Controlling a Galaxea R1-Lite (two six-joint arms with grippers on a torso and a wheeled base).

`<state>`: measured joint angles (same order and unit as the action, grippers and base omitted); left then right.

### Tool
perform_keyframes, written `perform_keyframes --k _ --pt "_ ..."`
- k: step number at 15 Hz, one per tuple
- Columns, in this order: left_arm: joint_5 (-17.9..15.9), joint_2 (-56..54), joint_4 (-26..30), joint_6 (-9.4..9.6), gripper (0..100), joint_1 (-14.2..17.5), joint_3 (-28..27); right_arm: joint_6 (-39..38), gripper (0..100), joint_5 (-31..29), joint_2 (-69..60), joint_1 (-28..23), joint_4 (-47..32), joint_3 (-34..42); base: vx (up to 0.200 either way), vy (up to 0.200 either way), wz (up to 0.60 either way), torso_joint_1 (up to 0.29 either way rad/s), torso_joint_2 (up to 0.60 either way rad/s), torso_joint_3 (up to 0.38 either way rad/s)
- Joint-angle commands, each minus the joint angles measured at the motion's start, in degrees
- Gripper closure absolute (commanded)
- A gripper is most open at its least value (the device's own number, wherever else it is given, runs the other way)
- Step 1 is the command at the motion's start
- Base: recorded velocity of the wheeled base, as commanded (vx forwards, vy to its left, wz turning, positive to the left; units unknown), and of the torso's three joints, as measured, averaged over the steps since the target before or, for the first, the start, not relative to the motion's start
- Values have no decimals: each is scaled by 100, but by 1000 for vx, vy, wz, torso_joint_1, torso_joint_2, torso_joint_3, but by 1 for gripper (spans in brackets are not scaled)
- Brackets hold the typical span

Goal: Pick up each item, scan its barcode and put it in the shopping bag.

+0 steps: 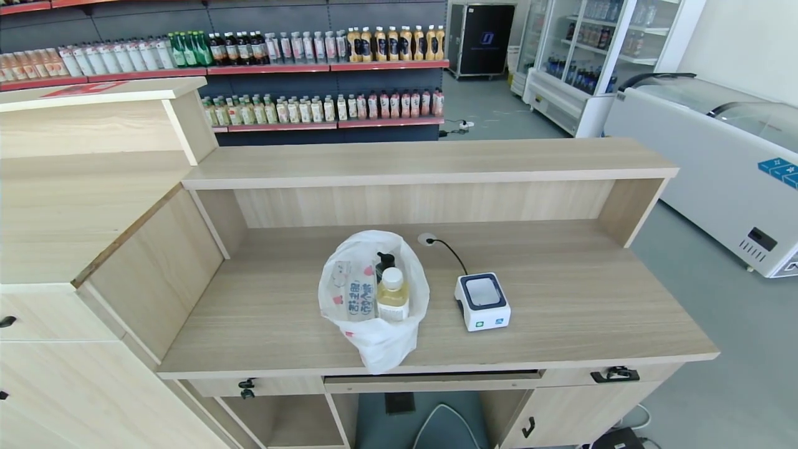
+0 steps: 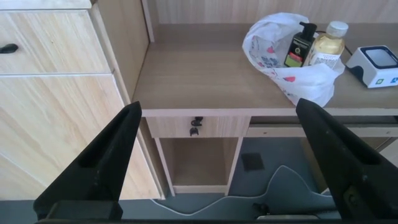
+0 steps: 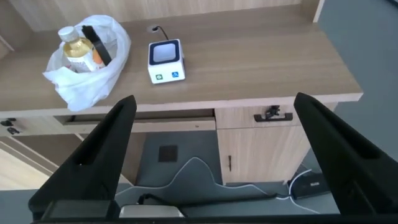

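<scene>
The white plastic shopping bag (image 1: 374, 337) (image 2: 305, 84) (image 3: 81, 90) sits on the wooden counter (image 1: 561, 299), a bit left of the middle and close to the near edge, mouth open. Inside there's a bottle of yellow drink (image 1: 393, 293) (image 2: 326, 46) (image 3: 74, 53) with a white cap standing upright, a dark pump bottle (image 1: 384, 262) (image 2: 300, 46) (image 3: 98, 45) right behind it, and a pale printed packet (image 1: 355, 290) on the left side of the bag. Just to the right of the bag is the little white scanner (image 1: 482, 301) (image 2: 376, 65) (image 3: 165, 61), with its black cable (image 1: 446, 248) running to a hole farther back. Both arms are on the near side of the counter: the left gripper (image 2: 219, 106) has its fingers spread wide with nothing between them, same deal for the right gripper (image 3: 214, 98). Far behind are shelves of drinks (image 1: 324, 56) and a chest freezer (image 1: 717, 156) off to the right.
</scene>
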<state>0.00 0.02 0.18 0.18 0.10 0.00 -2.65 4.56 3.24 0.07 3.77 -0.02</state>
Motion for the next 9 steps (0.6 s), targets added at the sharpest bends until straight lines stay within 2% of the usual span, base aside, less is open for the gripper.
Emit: perform_keyframes --k 1,9 --pt "0 -2 -1 -1 0 -1 0 -8 0 -8 -324 10 1 2 0 0 0 0 0 0" --pt "0 -2 -1 -1 0 -1 0 62 0 27 -324 10 -16 2 0 0 0 0 0 0"
